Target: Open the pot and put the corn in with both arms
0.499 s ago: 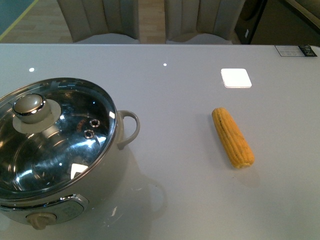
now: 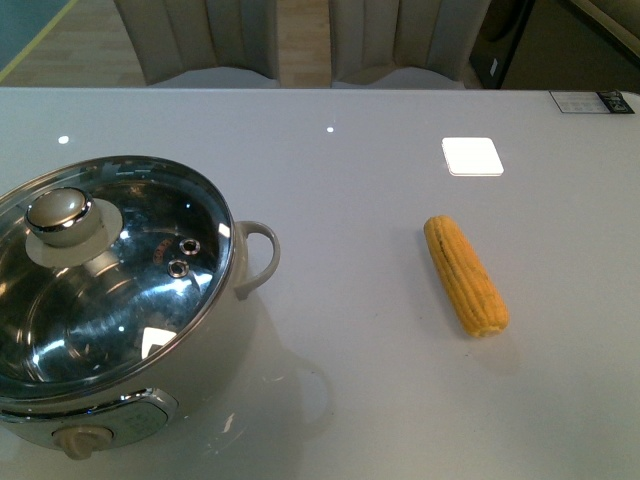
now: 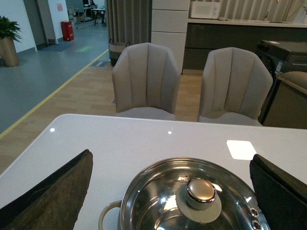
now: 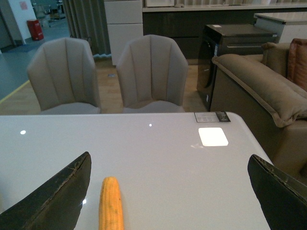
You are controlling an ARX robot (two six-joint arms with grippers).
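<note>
The cream-white pot (image 2: 225,330) stands at the table's front left, closed by its glass lid (image 2: 120,280) with a cream knob (image 2: 58,212). The yellow-orange corn (image 2: 465,275) lies on the table to the right of it. Neither arm shows in the front view. In the left wrist view my left gripper (image 3: 175,191) is open, its fingers wide on either side of the lid knob (image 3: 200,190), above it. In the right wrist view my right gripper (image 4: 172,196) is open above the table, with the corn (image 4: 111,203) near one finger (image 4: 57,196).
A white table (image 2: 350,180) carries everything. A bright light patch (image 2: 472,155) and a label (image 2: 592,101) lie at the far right. Two grey chairs (image 3: 146,79) stand behind the far edge. A sofa (image 4: 261,91) stands beyond the right end.
</note>
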